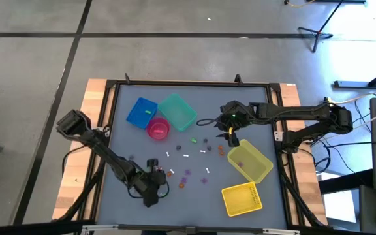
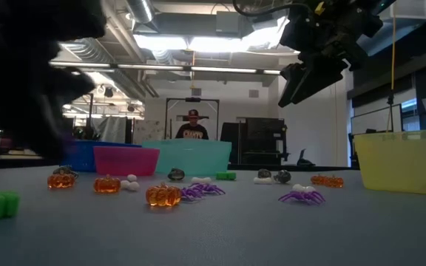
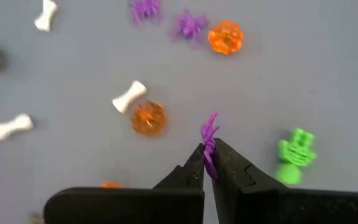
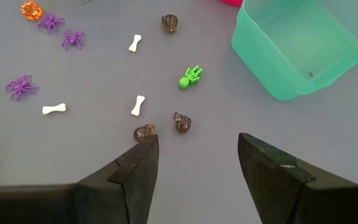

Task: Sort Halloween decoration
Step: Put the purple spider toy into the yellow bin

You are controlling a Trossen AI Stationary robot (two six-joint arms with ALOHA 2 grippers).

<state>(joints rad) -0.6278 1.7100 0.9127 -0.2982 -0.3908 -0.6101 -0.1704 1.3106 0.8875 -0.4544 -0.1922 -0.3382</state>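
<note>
My left gripper (image 3: 208, 163) is low over the near part of the grey table (image 1: 194, 196), its two fingers pinched together on a small purple spider (image 3: 209, 138) that sticks out from between the tips. Just beyond it on the table lie an orange pumpkin (image 3: 148, 117), a white bone (image 3: 128, 97) and a green skeleton (image 3: 296, 152). My right gripper (image 4: 197, 163) hangs above the middle of the table with its fingers spread wide and nothing between them; below it sit two dark grey skulls (image 4: 181, 122), more bones and another green skeleton (image 4: 191, 76). The rest of the tiny trinkets (image 1: 194, 156) are scattered across the centre of the table. A teal bin (image 1: 177, 111), blue bin (image 1: 141, 112) and pink bin (image 1: 158, 128) stand at the far left; two yellow bins (image 1: 250, 162) stand at the right
</note>
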